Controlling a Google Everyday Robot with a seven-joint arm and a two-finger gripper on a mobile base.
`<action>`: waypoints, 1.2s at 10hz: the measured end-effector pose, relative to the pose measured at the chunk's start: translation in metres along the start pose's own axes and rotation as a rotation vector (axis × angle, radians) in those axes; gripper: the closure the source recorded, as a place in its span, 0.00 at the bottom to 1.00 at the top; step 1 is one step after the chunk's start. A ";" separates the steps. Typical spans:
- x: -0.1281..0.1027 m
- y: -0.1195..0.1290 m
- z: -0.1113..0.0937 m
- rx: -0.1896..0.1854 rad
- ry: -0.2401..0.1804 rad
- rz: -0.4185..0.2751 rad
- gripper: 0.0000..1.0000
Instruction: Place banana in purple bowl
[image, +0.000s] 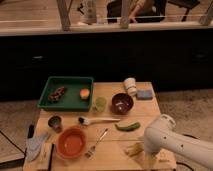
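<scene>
The banana (133, 149), small and pale yellow, lies near the table's front edge at the right; only its left part shows. The white arm (167, 139) reaches in from the lower right and covers the rest of it. My gripper hangs under the arm's end, right at the banana, hidden by the white housing; its jaws stand wide and the banana rests on the table. The purple bowl (122, 103), dark and glossy inside, stands behind at the table's middle right, a green curved vegetable (128, 126) lying between it and the banana.
An orange bowl (72, 142) and a fork (96, 142) lie at the front left. A brush (98, 120), a green cup (100, 103) and a dark cup (55, 122) stand mid-table. A green tray (75, 82) holds an orange fruit. A white cup (130, 85) and a blue sponge (144, 94) sit at the back right.
</scene>
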 end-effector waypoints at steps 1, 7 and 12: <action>-0.001 0.000 0.003 -0.002 0.000 0.002 0.38; -0.001 -0.002 0.000 0.005 0.003 0.008 0.88; -0.001 -0.017 -0.042 0.046 0.016 0.004 0.96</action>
